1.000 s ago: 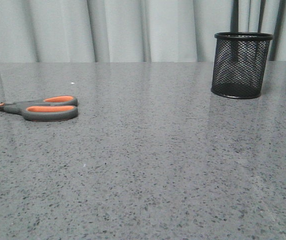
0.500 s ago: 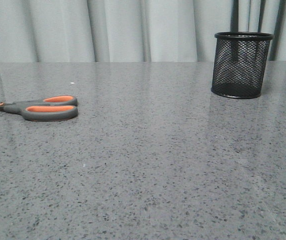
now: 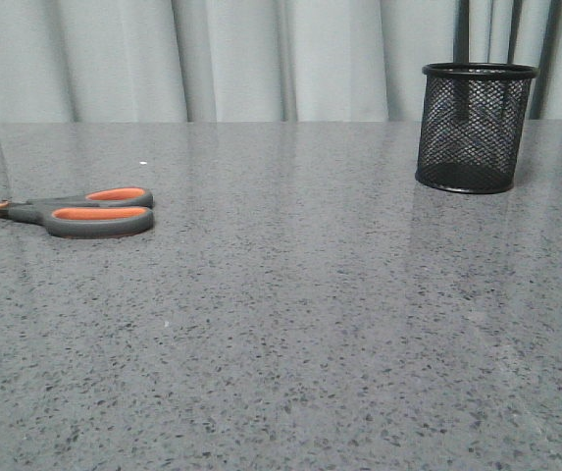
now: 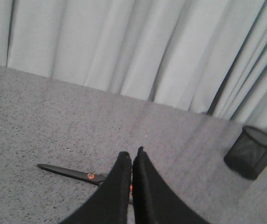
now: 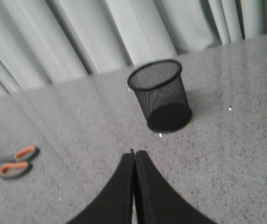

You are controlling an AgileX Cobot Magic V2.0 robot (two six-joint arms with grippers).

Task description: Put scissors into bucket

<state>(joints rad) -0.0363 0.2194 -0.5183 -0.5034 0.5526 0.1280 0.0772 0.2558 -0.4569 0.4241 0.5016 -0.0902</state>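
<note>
Nothing has shifted on my front feed since a second ago; the scissors (image 3: 75,213) lie flat at the table's (image 3: 290,324) left side, blades running off the left edge, while the mesh bucket (image 3: 475,128) stands upright far right near the curtain (image 3: 241,59), well apart from them; my left gripper (image 4: 132,161) shows fingers pressed together, holding nothing; my right gripper (image 5: 134,161) likewise closed and empty.

A grey speckled stone bench (image 3: 290,324) fills the foreground, its polished top giving soft, pale reflections. Along its far edge hang pale grey-white curtains (image 3: 241,59) in vertical folds, with dark gaps near the far right corner
</note>
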